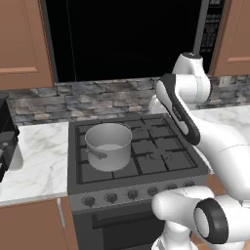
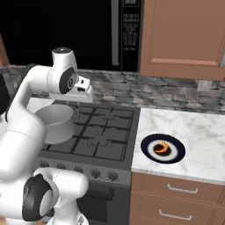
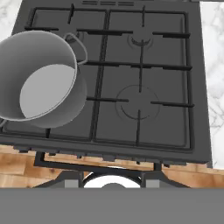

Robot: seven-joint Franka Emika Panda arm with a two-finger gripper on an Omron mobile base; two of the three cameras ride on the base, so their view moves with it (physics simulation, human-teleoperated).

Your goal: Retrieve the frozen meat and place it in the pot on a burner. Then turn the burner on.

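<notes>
Pot [image 1: 108, 145] upright on front-left burner of stove [image 1: 161, 161], open mouth up, inside bare; short handle points toward knob row [image 1: 132, 194]. Jaw state: open. Plate [image 2: 162, 148] on right counter [image 2: 193, 132].

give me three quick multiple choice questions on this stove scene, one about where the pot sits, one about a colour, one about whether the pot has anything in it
1. Where does the pot sit on the stove?
A. front left burner
B. back right burner
C. on the counter

2. What colour is the plate rim on the counter?
A. red
B. dark blue
C. green

3. What is in the pot?
A. frozen meat
B. a lid covers it
C. nothing

Answers:
1 A, the left base view shows it over the front left grate, near the knobs.
2 B, the right base view shows a dark blue rim around a pale centre.
3 C, the hand view shows its bare grey bottom.
</notes>
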